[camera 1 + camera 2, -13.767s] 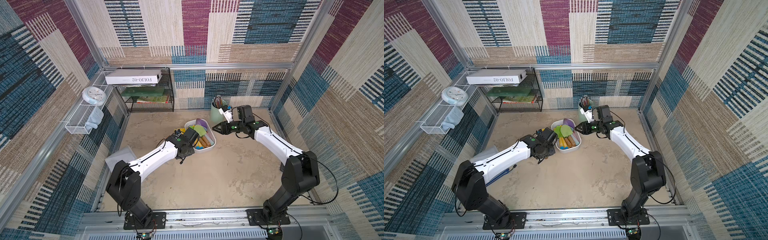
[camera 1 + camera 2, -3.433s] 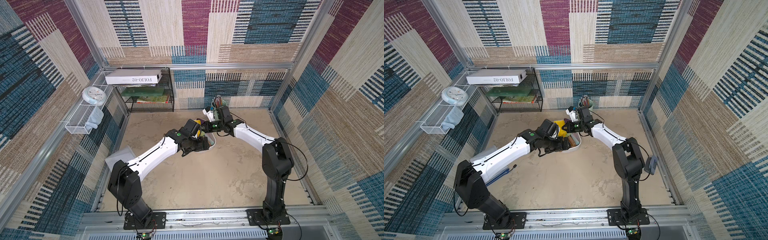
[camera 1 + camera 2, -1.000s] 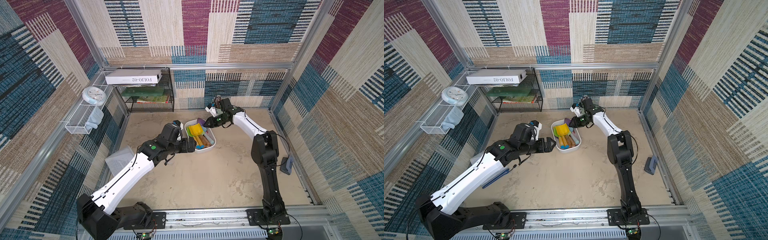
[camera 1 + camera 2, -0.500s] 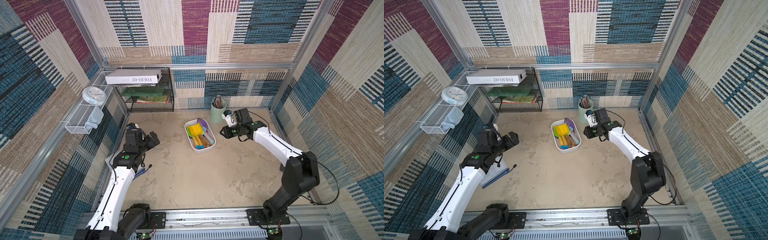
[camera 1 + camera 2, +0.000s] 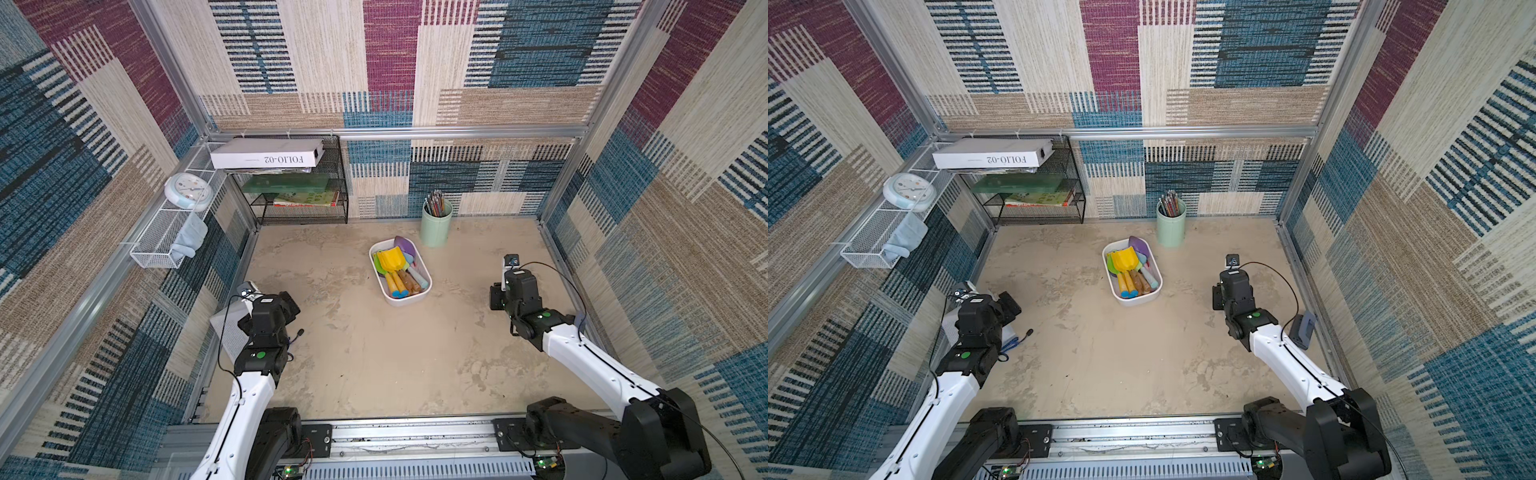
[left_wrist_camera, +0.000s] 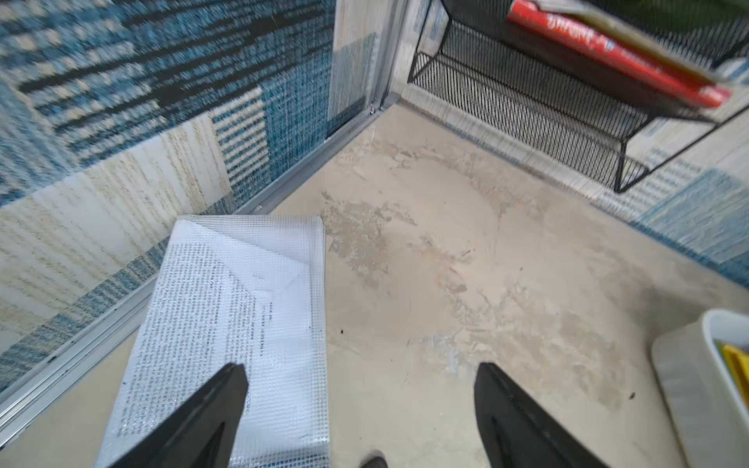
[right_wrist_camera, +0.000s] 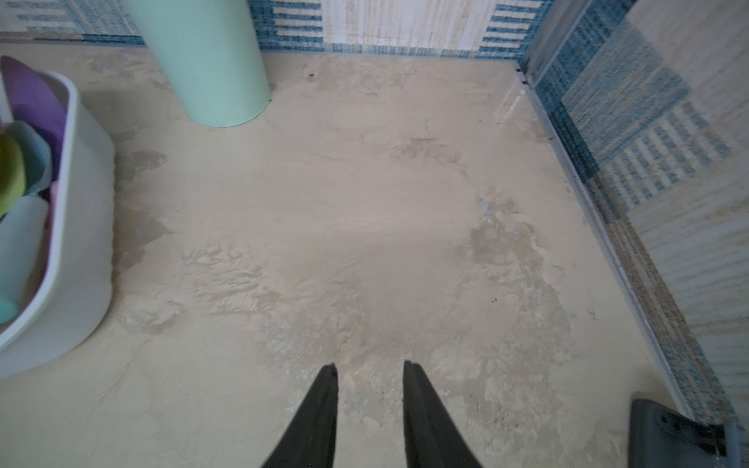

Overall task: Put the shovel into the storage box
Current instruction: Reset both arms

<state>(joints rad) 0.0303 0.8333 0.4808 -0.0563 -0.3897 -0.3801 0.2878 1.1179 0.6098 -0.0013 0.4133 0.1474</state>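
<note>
The white storage box (image 5: 405,300) (image 5: 1136,300) stands mid-table, holding several toy shovels. The yellow shovel (image 5: 390,259) (image 5: 1124,259) lies on top of them, blade toward the back wall. A purple shovel (image 7: 32,97) leans over the box's far end. My left gripper (image 5: 291,301) (image 6: 360,368) hangs open near the left wall, far from the box, with nothing between its fingers. My right gripper (image 5: 496,297) (image 7: 369,364) hovers over bare table to the right of the box (image 7: 81,243), jaws narrowly apart and empty.
A clear mesh pouch (image 6: 243,308) with printed paper lies by the left wall under my left gripper. A mint pencil cup (image 5: 435,226) stands behind the box. A black wire shelf (image 5: 299,199) fills the back left corner. A dark grey object (image 5: 1304,330) sits by the right wall.
Both arms have pulled back from the box toward the front. The left gripper went to the left wall, the right away from the pencil cup. The yellow shovel stays in the box.
</note>
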